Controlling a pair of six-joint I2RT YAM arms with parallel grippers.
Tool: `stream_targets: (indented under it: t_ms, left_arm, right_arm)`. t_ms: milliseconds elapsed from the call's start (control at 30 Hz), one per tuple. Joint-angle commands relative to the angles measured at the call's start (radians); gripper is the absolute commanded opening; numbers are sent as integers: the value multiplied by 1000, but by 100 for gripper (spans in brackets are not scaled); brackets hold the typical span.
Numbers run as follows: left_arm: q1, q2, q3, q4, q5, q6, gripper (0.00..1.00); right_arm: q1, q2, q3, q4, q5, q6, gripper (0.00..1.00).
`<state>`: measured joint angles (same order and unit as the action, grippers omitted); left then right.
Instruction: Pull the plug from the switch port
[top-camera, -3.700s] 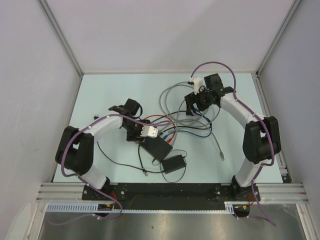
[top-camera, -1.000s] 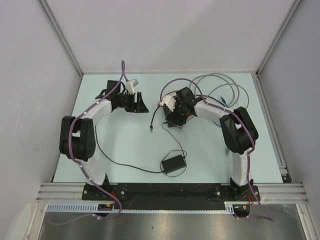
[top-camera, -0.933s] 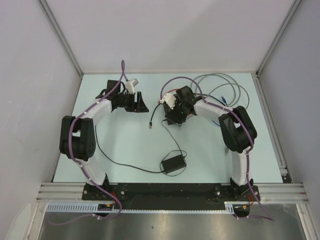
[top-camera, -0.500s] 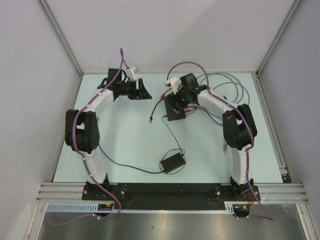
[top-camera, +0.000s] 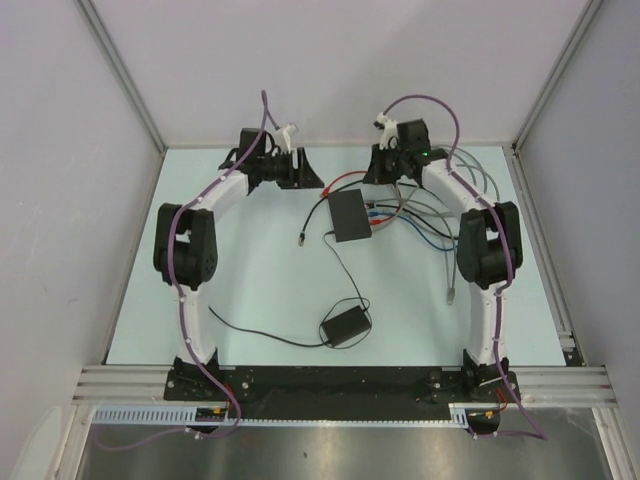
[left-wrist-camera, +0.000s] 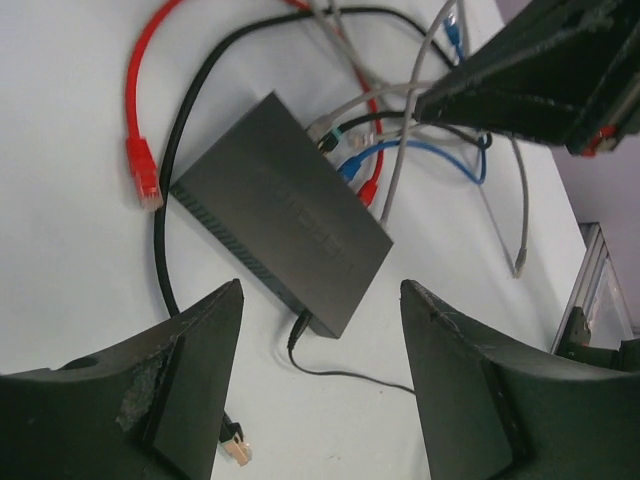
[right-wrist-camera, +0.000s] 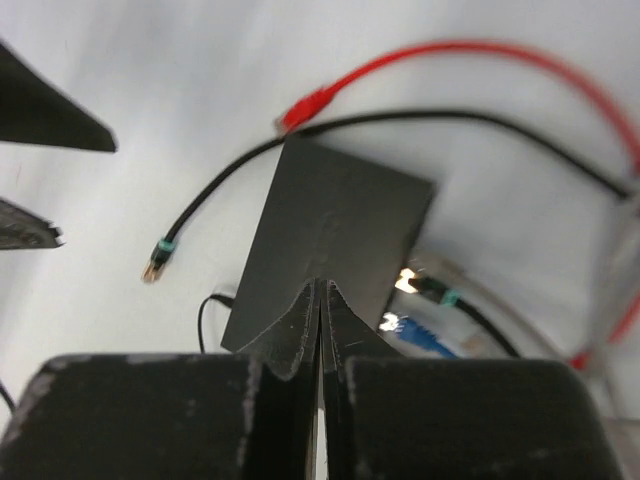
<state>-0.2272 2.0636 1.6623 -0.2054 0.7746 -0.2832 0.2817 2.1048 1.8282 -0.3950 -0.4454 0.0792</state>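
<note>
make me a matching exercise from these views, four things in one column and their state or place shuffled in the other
Things:
1. left pincer
2. right pincer
3. switch
4. power adapter

State or place:
a. shut tight
b. by itself toward the near edge of the table
c. wide open, holding nothing
d. far part of the table, close to both pincers

Pairs: 1-c, 2-a, 3-d, 4-b

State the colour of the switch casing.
Matte black; the switch shows best in the left wrist view.
</note>
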Motion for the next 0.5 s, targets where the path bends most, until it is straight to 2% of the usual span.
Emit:
stream_targets:
  t_ms: [0,167,467]
  left_arm:
    - [-9,32,-16,-11,66,22,70]
    - [-15,73,14,-72,23,55,72]
    - [-35,122,13,-100,69,122,64]
  right_arm:
    - [54,29,-44,5,-50,27,0]
    - [71,81,-23,-30,-111,-54,0]
    - [71,156,-35,-64,-114,-76,0]
